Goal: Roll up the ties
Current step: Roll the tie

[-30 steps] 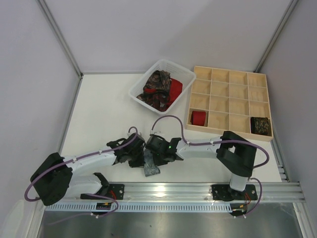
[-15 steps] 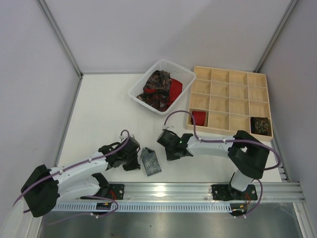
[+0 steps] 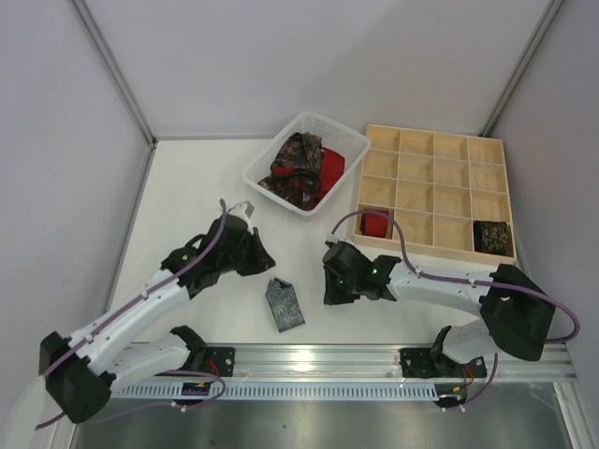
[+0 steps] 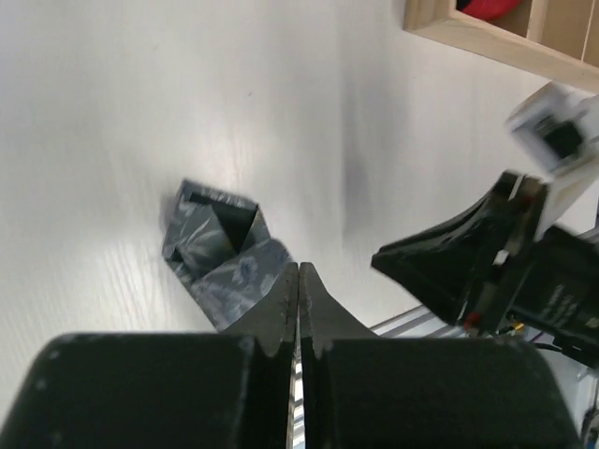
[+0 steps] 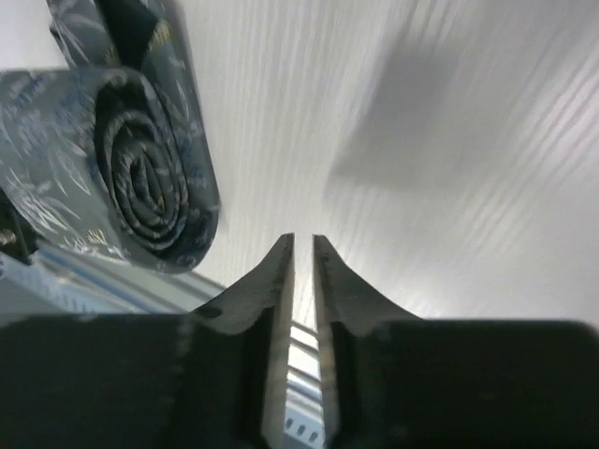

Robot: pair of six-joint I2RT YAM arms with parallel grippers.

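Grey patterned fabric tie [image 3: 284,305], rolled up, sits on the white surface [image 3: 187,196] near the front rail, between both arms, nothing touching it. Left fingers [image 4: 277,309] are pressed together, empty. Right fingers [image 5: 267,281] show just a narrow gap, empty too. Further back, a small red tie roll [image 3: 375,223] sits in the wooden grid tray [image 3: 435,159].

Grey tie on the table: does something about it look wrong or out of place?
Slightly. The grey tie lies on the table, outside the wooden tray where the red roll and the dark roll sit in compartments, and its pointed end sticks out of the roll.
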